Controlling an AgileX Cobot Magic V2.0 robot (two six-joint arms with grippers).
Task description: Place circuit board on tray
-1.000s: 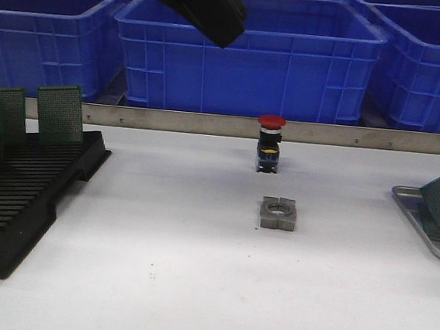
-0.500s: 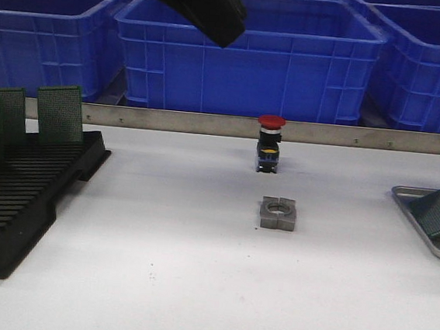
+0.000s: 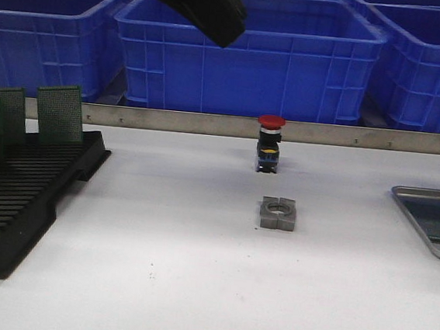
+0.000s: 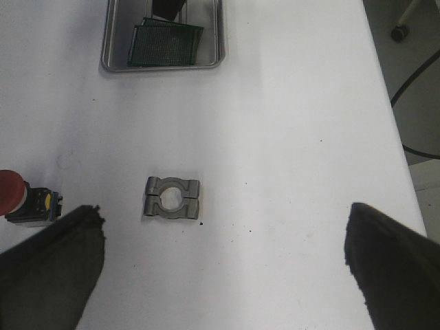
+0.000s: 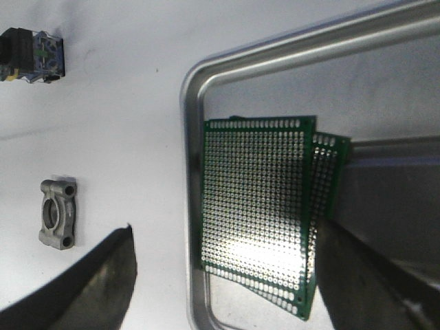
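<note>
Now I see the circuit board (image 5: 258, 206) lying flat in the tray (image 5: 191, 172), on top of another green board (image 5: 330, 172). My right claw (image 5: 227, 289) hangs over it, spread apart, holding nothing. My left claw (image 4: 227, 275) is spread apart too, over the table (image 4: 289, 137).

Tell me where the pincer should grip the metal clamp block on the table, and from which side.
From straight above. The metal clamp block lies flat on the table with its round hole facing up, so nothing stands up to pinch. Close the fingers across its two long straight outer sides, avoiding the notched ends.
</note>
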